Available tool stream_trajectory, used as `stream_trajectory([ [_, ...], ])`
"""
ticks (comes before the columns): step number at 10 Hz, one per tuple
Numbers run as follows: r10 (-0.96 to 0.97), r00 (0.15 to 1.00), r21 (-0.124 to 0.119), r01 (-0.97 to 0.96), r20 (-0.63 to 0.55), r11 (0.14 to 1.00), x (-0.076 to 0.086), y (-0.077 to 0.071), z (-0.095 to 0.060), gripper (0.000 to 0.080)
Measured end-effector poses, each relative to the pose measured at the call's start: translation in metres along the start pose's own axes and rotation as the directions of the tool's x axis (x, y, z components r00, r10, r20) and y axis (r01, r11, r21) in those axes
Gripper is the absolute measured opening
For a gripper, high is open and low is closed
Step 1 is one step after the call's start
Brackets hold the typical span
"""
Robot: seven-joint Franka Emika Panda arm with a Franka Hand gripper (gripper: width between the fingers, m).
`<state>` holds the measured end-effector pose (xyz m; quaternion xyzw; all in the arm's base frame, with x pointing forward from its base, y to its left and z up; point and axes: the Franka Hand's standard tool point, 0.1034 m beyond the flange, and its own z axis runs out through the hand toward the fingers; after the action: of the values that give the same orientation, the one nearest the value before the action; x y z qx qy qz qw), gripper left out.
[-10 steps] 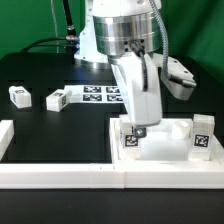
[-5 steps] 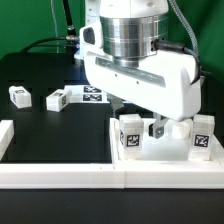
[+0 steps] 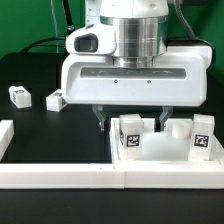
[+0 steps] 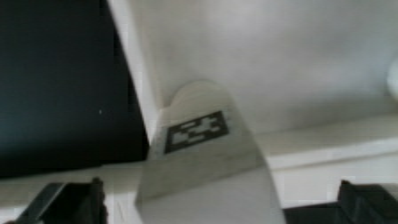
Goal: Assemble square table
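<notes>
Exterior view: on the black table (image 3: 40, 130), the square table top (image 3: 160, 152) lies at the exterior view's right, tucked into the corner of the white border bars (image 3: 60, 175). An upright leg (image 3: 130, 138) stands on the top, with the jaws spread wide either side and not touching it; the wrist view agrees. A second tagged leg (image 3: 203, 138) stands at the top's right edge. A near loose leg (image 3: 55, 100) and a far loose leg (image 3: 18, 95) lie on the table, well apart from the top. Judged: seating unclear, at least two legs unfitted.

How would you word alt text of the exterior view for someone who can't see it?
A robot's broad white gripper hangs with jaws open either side of a tagged white leg standing on the square tabletop. Two more legs lie loose on the black table at the exterior view's left.
</notes>
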<state>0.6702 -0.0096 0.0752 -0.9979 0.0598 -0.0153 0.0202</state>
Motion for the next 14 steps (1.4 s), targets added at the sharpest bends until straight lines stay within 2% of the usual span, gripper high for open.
stream_trajectory([
  [2,-0.062,0.998,-0.003,0.062,0.001,0.998,-0.0006,0.0007,0.0006,0.0648],
  [3,-0.04,0.999,-0.004,0.04,0.001,0.999,-0.0006,0.0008,0.0006,0.0526],
  [4,-0.039,0.999,-0.004,0.039,0.001,0.999,-0.0006,0.0012,0.0006,0.0526],
  [5,-0.002,1.0,-0.002,0.002,0.001,1.0,-0.0006,0.0009,0.0007,0.0391],
  [6,0.117,0.993,-0.002,-0.117,0.001,0.993,-0.0006,0.0009,0.0007,0.0288],
  [7,0.146,0.989,-0.002,-0.146,0.001,0.989,-0.0006,0.001,0.0007,0.0288],
  [8,0.283,0.959,0.005,-0.283,-0.009,0.959,0.0007,0.0013,0.001,0.0288],
  [9,0.438,0.899,0.017,-0.438,-0.022,0.899,0.0008,0.0029,0.0015,0.0288],
  [10,0.6,0.8,0.029,-0.6,-0.012,0.8,0.0005,0.004,0.0009,0.0288],
  [11,0.741,0.671,0.03,-0.741,0.007,0.671,-0.0002,0.0022,0.0006,0.0288],
  [12,0.862,0.507,0.025,-0.862,0.014,0.507,-0.0017,-0.0011,0.0006,0.0288],
  [13,0.924,0.382,0.034,-0.924,0.014,0.382,-0.0026,-0.0016,0.0006,0.0289],
  [14,0.938,0.346,0.035,-0.938,0.015,0.345,-0.0024,-0.0011,0.0006,0.0289],
])
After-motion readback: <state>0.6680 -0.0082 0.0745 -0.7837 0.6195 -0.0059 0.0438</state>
